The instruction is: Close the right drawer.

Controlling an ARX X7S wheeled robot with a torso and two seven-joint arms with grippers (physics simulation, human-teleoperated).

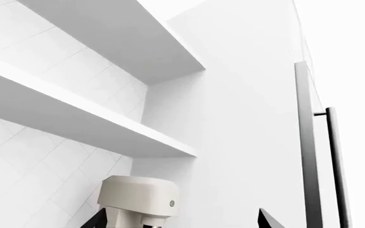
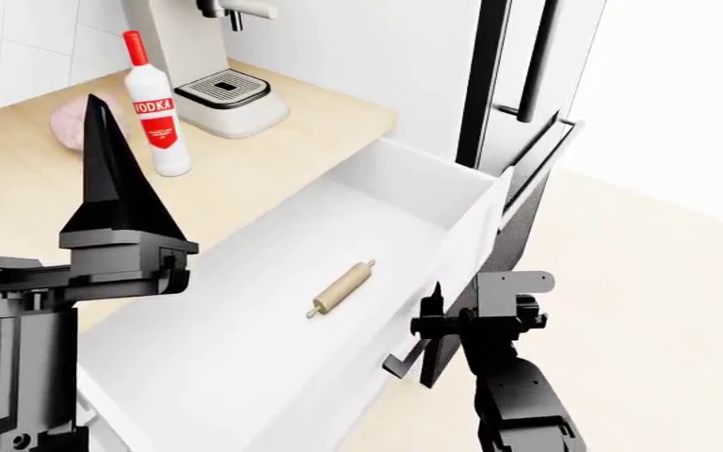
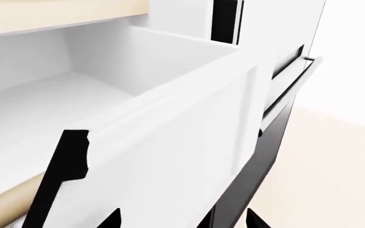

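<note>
The right drawer (image 2: 274, 311) stands pulled far out from under the bench (image 2: 35, 188), its long white box open to the room and its flat front (image 3: 182, 161) turned toward the floor side. A wooden rolling pin (image 2: 342, 288) lies on the drawer's bottom, roughly midway along, apart from the walls. The black bar handle (image 2: 402, 363) shows at the lower edge of the front.

The right gripper (image 2: 443, 325) hangs just outside that front, close to the handle — its jaws look parted, with nothing between them, and whether they touch the front I cannot tell. From the right wrist view the front fills most of the sight, with the drawer's inside beyond it.

The left gripper (image 2: 117, 188) is raised over the bench, a dark finger pointing up; how wide its jaws stand I cannot tell.

Farther back on the bench stand a vodka bottle (image 2: 154, 104), upright, and just beside it a cream coffee machine (image 2: 217, 66). To the right rises a tall white cabinet (image 2: 550, 56) with a long black handle.
</note>
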